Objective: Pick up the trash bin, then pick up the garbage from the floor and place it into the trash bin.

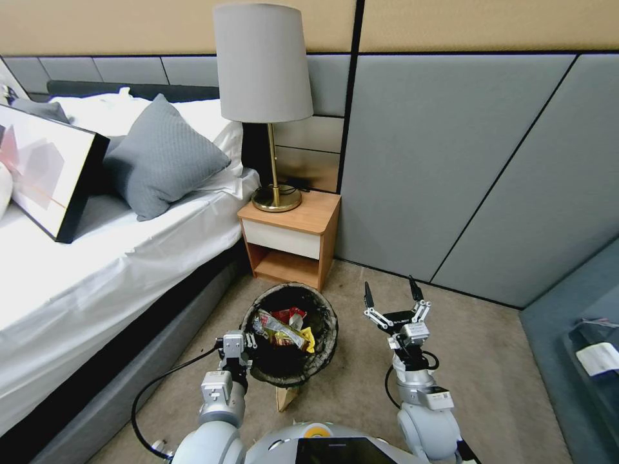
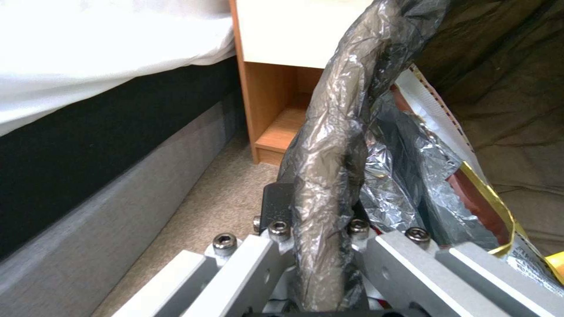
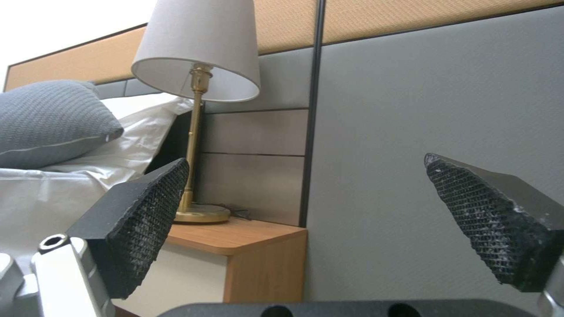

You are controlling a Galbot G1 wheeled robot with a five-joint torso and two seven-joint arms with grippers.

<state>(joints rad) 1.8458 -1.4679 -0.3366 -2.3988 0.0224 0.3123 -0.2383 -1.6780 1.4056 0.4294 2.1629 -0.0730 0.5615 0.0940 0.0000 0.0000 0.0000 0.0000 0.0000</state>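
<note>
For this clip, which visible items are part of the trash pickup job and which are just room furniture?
Job items:
- trash bin, its rim clamped by the left gripper
- garbage inside the bin
- right gripper, open and empty beside the bin
- floor

Just there:
- lamp
- nightstand
- bed
- grey pillow
- framed picture

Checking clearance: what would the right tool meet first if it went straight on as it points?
Probably the grey wall panel; the open right tool faces it, nightstand just beside. Depth unclear.

No lettering is reading clearly anywhere; print on the wrappers [image 1: 282,328] beside the left gripper [image 1: 248,346] is staying illegible.
</note>
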